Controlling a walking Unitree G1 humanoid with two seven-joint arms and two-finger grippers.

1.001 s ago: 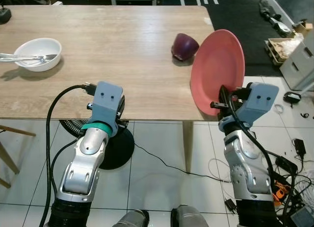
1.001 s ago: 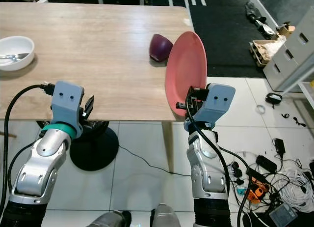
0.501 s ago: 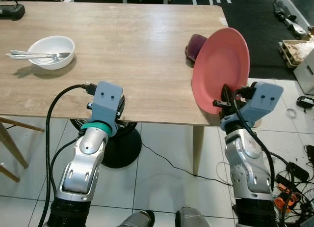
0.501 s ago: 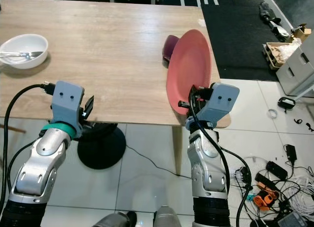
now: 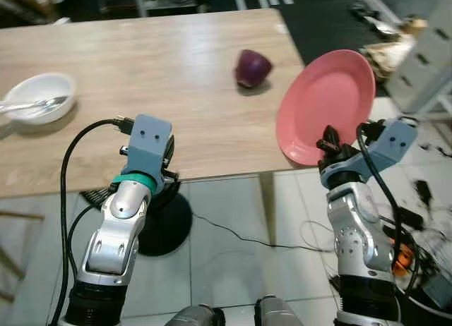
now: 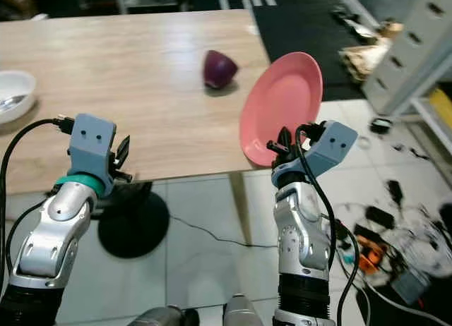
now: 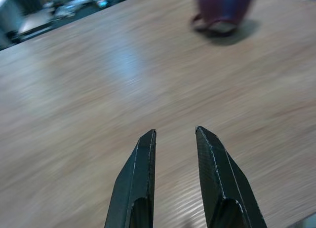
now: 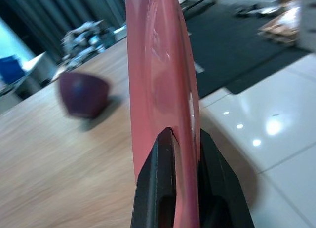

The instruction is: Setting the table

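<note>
Where the wooden table [image 5: 162,79] runs out to its far left, a white bowl [image 5: 37,107] sits with metal cutlery [image 5: 28,106] lying in it, the handles poking out over the left rim. The bowl is cut off at the edge in the right eye view, while the left eye view shows it whole.

Nearer the robot, the left gripper [image 7: 174,139] hangs just above the near edge of the table, left of centre. Its wrist view shows what the head views do not: the two black fingers stand a small gap apart with nothing between them, bare wood beneath.

Right of centre and farther back, a dark purple cup [image 5: 251,67] lies tipped on the tabletop, well apart from the bowl. In the left wrist view it is a blur at the far end of the table.

At the right end, the right gripper [image 8: 183,139] holds a pink plate [image 5: 326,104] by its lower rim. The plate stands tilted on edge off the table's near right corner, its face turned toward the robot. The right wrist view shows it edge-on, with the fingers closed tight on either side of the rim and the cup beyond on the wood.

Below, a black round stand base [image 5: 164,224] and a thin cable [image 5: 233,231] lie on the pale tiled floor [image 5: 240,269], and blurred clutter sits to the far right.
</note>
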